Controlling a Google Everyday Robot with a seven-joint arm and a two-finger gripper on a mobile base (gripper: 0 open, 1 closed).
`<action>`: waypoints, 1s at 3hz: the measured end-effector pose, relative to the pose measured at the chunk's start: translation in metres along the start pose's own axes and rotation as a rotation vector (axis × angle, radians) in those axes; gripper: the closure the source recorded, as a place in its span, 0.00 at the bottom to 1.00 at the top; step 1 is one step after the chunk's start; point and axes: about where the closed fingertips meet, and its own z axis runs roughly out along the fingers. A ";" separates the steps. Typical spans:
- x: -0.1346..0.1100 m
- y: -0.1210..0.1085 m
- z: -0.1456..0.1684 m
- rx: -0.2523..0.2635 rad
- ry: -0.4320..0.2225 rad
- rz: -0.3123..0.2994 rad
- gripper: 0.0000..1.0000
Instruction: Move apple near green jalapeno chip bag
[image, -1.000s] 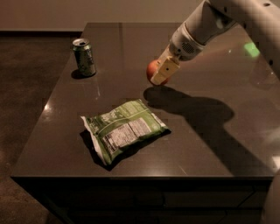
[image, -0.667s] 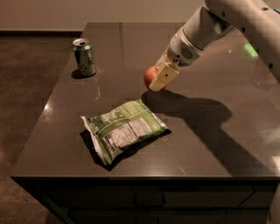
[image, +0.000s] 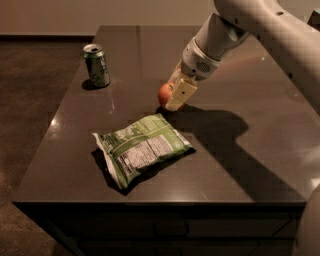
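Observation:
The apple (image: 164, 94), small, round and red-orange, is held between the fingers of my gripper (image: 172, 97) low over the table, just beyond the far edge of the bag. The gripper is shut on the apple and its cream fingers (image: 181, 95) cover the apple's right side. The green jalapeno chip bag (image: 142, 148) lies flat and crinkled on the dark table (image: 240, 165), its white nutrition label facing up, just in front and to the left of the gripper. My arm reaches in from the upper right.
A green soda can (image: 97, 65) stands upright at the table's far left. The table's front edge runs just below the bag, and its left edge drops to a dark floor (image: 30, 110). My arm casts a broad shadow to the right of the bag.
My gripper has carried the apple down and to the left, closer to the chip bag. The bag and the can have not moved.

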 end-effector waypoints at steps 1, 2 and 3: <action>0.003 0.001 0.009 0.009 0.058 -0.033 0.82; 0.008 0.003 0.016 -0.012 0.104 -0.049 0.58; 0.013 0.004 0.019 -0.050 0.129 -0.059 0.36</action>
